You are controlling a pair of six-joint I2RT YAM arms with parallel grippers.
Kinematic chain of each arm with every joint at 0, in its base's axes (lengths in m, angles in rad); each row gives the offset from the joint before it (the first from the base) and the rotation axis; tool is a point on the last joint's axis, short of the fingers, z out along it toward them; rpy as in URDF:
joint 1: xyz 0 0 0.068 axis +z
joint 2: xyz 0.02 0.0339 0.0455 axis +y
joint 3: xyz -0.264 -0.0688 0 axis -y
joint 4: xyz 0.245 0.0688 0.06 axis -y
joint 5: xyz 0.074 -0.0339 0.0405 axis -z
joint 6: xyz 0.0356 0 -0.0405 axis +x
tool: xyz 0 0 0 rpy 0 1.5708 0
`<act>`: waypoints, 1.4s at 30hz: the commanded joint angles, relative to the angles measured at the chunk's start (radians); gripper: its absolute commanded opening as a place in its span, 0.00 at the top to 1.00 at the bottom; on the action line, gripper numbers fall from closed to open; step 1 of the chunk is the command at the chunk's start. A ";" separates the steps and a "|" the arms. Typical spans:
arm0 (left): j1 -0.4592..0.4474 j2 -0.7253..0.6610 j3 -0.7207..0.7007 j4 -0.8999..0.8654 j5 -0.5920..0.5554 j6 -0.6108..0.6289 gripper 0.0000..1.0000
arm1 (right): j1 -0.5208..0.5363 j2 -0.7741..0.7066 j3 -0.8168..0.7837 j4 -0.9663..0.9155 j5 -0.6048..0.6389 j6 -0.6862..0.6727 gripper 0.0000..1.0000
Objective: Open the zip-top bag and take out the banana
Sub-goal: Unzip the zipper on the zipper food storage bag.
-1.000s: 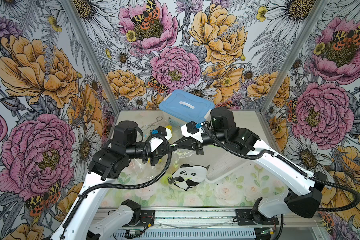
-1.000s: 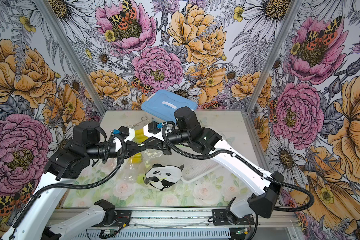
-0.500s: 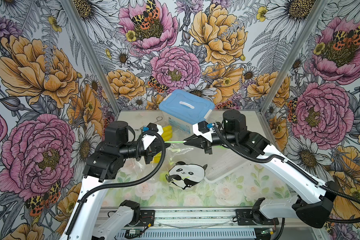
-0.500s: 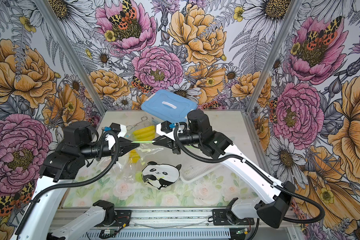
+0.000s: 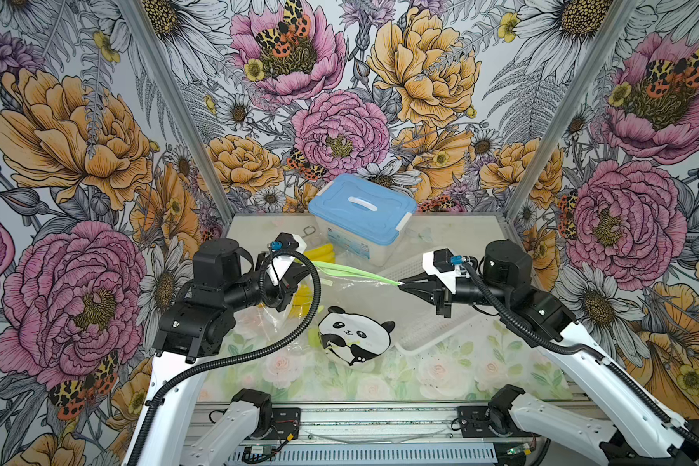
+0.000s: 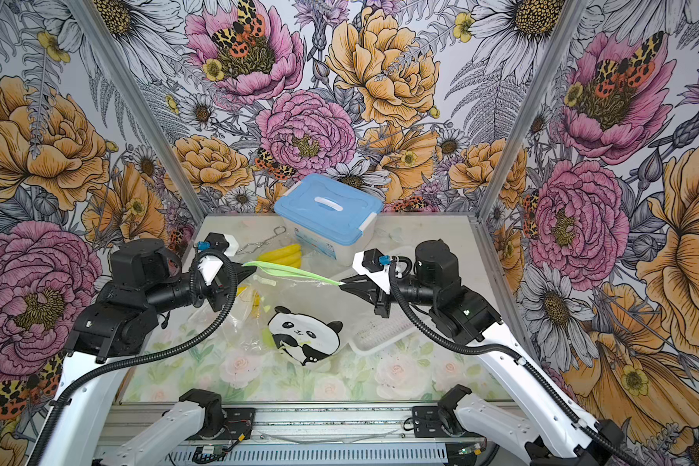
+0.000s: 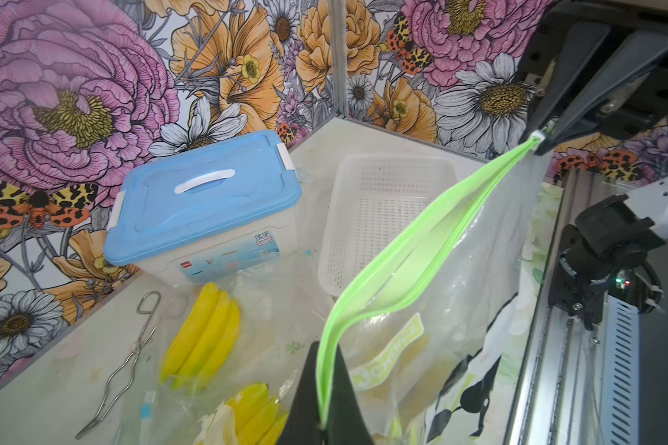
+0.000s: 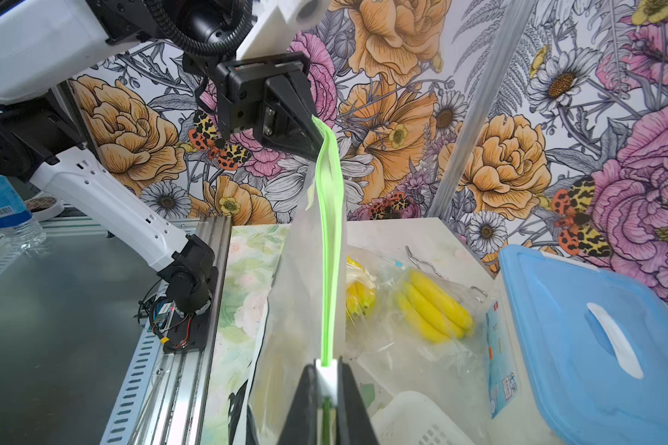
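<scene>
Two grippers hold one bag (image 5: pixel 350 291) stretched between them, clear of the table (image 5: pixel 420 373). The left gripper (image 5: pixel 304 270) has its jaws pressed together on one end of the green zip (image 5: pixel 356 273); in its wrist view the strip runs out from between the black fingers (image 7: pixel 305 404). The right gripper (image 5: pixel 400 285) pinches the white slider (image 8: pixel 326 371) at the far end of the zip, its jaws closed tight on it.

Between the two grippers the zip sags a little. Its two green tracks stand slightly apart along the stretch nearer the left gripper, and they meet at the slider. The clear plastic hangs down from the zip, below both grippers.

The banana (image 7: pixel 382 385) is inside this bag. It shows only as a pale yellow shape through the plastic, low down and closer to the left gripper than to the right; its outline is too dim to trace.

Below the zip, about midway between the grippers, a panda is printed on the bag's lower part. A white basket (image 5: pixel 434 322) sits under the right gripper. Beyond the zip, toward the back wall, stands a blue-lidded box (image 5: pixel 362 210).

Near the left gripper lie two more bagged bunches: one bunch (image 7: pixel 201 339) just in front of the box, and a nearer bunch (image 7: pixel 255 412) almost under the gripper. Wire tongs (image 7: pixel 132 354) lie on the table beside the first bunch, on the side away from the right gripper.
</scene>
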 commanded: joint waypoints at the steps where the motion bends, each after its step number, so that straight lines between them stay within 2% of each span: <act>1: 0.025 -0.014 -0.002 0.054 -0.221 -0.029 1.00 | -0.031 -0.077 -0.030 -0.026 0.032 0.050 1.00; 10: 0.028 -0.017 -0.015 0.084 -0.254 -0.033 1.00 | -0.042 -0.154 -0.081 -0.044 0.055 0.080 1.00; 19: 0.025 -0.030 -0.024 0.110 -0.134 -0.028 1.00 | -0.044 -0.146 -0.074 -0.045 0.037 0.085 0.99; 21: 0.023 -0.040 -0.037 0.117 -0.084 -0.015 1.00 | -0.044 -0.140 -0.053 -0.043 0.035 0.091 0.91; 24: 0.009 -0.053 -0.055 0.119 -0.007 0.008 1.00 | -0.042 -0.105 0.019 -0.042 0.032 0.112 0.72; 26: -0.006 -0.059 -0.067 0.118 0.005 0.018 1.00 | -0.039 -0.063 0.086 -0.042 0.017 0.125 0.66; 33: -0.080 -0.068 -0.092 0.119 -0.021 0.037 1.00 | 0.014 0.139 0.293 -0.043 -0.051 0.126 0.59; 42: -0.144 -0.068 -0.088 0.118 -0.045 0.054 1.00 | 0.098 0.331 0.361 -0.043 -0.102 0.067 0.54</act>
